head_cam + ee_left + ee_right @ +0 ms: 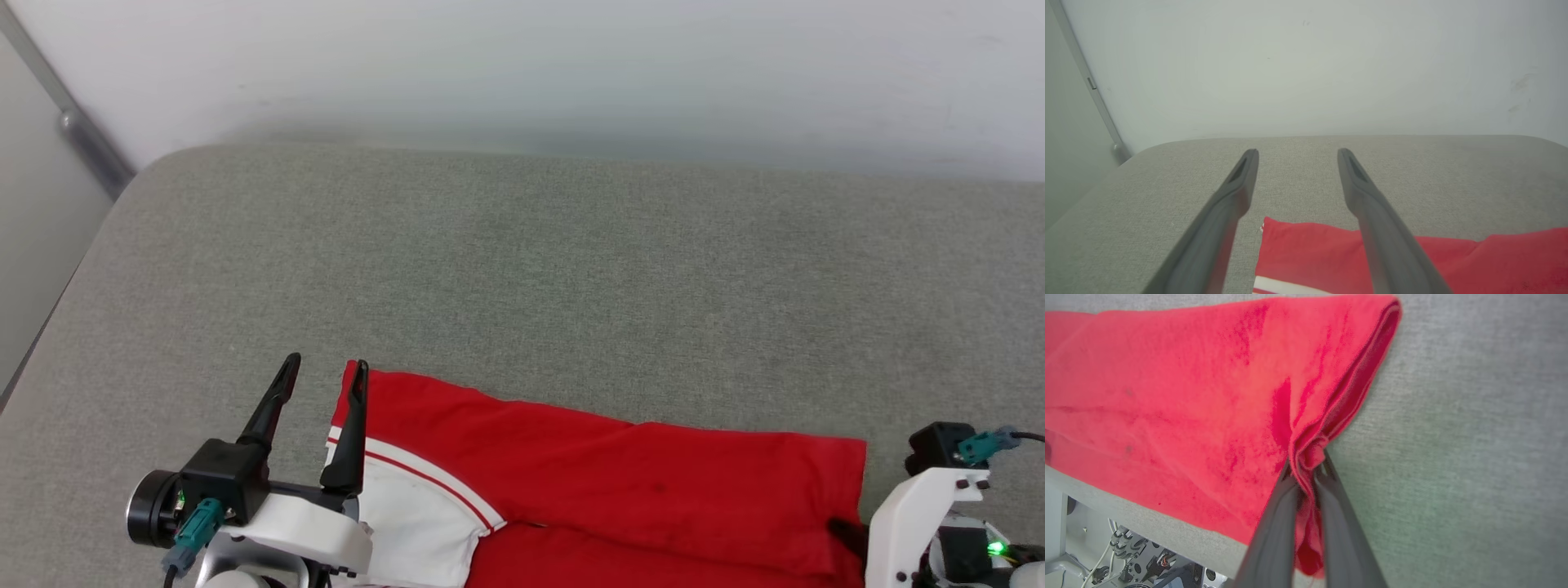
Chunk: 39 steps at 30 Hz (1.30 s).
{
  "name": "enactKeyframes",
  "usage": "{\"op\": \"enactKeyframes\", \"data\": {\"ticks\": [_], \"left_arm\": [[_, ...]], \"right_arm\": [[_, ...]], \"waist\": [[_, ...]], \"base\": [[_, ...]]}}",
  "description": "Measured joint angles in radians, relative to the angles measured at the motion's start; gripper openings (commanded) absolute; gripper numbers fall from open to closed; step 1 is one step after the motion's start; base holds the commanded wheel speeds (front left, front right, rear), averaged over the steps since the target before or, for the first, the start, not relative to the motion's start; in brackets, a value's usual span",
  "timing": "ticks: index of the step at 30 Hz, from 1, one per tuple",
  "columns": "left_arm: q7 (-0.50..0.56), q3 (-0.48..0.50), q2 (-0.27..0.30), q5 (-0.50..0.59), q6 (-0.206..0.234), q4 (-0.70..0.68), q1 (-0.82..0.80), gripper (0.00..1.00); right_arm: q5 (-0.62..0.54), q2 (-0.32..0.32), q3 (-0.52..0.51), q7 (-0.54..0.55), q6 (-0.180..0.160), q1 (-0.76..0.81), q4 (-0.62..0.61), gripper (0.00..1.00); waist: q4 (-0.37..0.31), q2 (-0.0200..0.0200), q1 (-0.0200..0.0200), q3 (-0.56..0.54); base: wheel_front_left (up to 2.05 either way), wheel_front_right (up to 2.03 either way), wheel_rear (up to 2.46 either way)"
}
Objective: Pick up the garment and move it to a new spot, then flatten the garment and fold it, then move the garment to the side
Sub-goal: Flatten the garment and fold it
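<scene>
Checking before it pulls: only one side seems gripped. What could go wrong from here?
The right gripper pinches just a bunched bit of the garment at its edge, so the cloth might slip out. The left gripper is open by the other corner, holding nothing; a one-sided pull could skew the folded layers.

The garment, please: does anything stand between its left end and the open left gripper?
Nothing visible does. The left gripper hangs open right at the garment's left corner, over bare grey cushion. The right gripper is shut on the far end.
</scene>
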Motion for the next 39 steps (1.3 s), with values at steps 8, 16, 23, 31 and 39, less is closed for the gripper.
{"op": "enactKeyframes", "data": {"ticks": [8, 16, 23, 31, 39], "left_arm": [[0.0, 0.0, 0.012, 0.014, 0.011, 0.005, 0.014, 1.0], [0.0, -0.007, 0.016, 0.017, 0.018, 0.011, 0.016, 1.0], [0.003, -0.015, 0.016, 0.017, 0.021, 0.013, 0.022, 1.0], [0.007, -0.029, 0.014, 0.015, 0.021, 0.014, 0.023, 1.0], [0.008, -0.051, 0.002, 0.015, 0.005, 0.021, -0.006, 1.0]], "right_arm": [[-0.014, -0.035, -0.131, 0.001, 0.002, 0.0, -0.033, 0.0], [-0.028, -0.029, -0.377, 0.04, 0.002, 0.025, -0.063, 0.0], [0.267, 0.139, -0.464, 0.253, 0.001, -0.015, -0.104, 0.0], [0.695, 0.168, -0.369, 0.381, 0.001, -0.024, -0.028, 0.0], [0.91, 0.17, -0.046, 0.222, 0.001, -0.048, 0.061, 0.0]], "waist": [[-0.041, 0.0, 0.0, -0.024], [-0.071, 0.0, 0.0, -0.039], [-0.078, 0.0, 0.0, -0.06], [-0.041, 0.0, 0.0, -0.079], [0.03, 0.0, 0.0, -0.072]], "base": [[0.0, 0.0, 0.0], [0.0, 0.0, 0.0], [0.0, 0.0, 0.0], [0.0, 0.0, 0.0], [0.0, 0.0, 0.0]]}}
